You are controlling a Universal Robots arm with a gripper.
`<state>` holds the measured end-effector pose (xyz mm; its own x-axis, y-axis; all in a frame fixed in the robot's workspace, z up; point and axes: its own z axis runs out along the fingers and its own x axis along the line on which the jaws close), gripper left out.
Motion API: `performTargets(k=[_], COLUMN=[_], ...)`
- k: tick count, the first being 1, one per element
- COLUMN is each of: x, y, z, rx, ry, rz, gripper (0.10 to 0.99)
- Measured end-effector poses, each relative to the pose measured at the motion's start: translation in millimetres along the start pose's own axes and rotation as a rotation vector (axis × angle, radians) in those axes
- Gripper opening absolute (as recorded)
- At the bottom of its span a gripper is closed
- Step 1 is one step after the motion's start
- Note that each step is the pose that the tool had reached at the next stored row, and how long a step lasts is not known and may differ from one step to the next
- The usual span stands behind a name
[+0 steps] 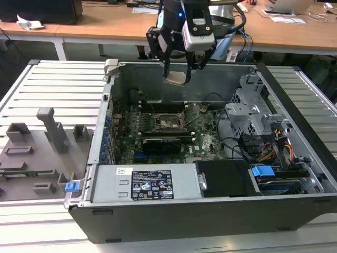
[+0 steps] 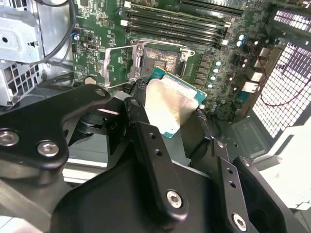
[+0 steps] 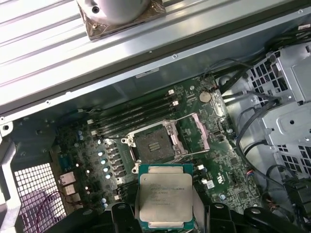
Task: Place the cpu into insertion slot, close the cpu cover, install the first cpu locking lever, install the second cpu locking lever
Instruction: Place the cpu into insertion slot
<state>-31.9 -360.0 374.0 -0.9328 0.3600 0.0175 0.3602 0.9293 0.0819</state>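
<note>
Nearest to me, a dark grey computer case [image 1: 184, 213] lies open on its side on a pale slatted metal table [image 1: 52, 84], with a silver box-shaped power supply [image 1: 142, 184] against its near wall. Further in, a green motherboard [image 1: 208, 138] covers the case floor. Near its middle sits the square insertion slot [image 1: 169, 122], with nothing in it. In the first wrist view the thin silver-metal cpu cover [image 3: 203, 132], a frame with a large square window, is swung up and off to one side, leaving the slot uncovered. Above the far part of the case hangs the black two-fingered gripper [image 1: 178, 74] of the robot arm. Its fingers [image 2: 141, 115] are drawn in against two opposite edges of the small flat square cpu [image 1: 176, 79] with the dull silver-grey metal top. They hold it metal side up, clear of everything else. The cpu is in the air, well apart from the motherboard. The insertion slot lies below it, and in the exterior view a little toward the near wall. In the first wrist view the slot sits just beyond the cpu's leading edge. The cpu's sides look close to parallel with the slot's, with a slight twist between them, as far as I can judge. Beyond the case stand light wooden desks [image 1: 105, 29].
</note>
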Motion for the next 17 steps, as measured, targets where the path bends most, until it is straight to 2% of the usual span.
performTargets(k=[17], x=[0.0], y=[0.0], z=[0.4], rx=[0.003], ry=[-0.0121], rz=[0.122], gripper=[0.529])
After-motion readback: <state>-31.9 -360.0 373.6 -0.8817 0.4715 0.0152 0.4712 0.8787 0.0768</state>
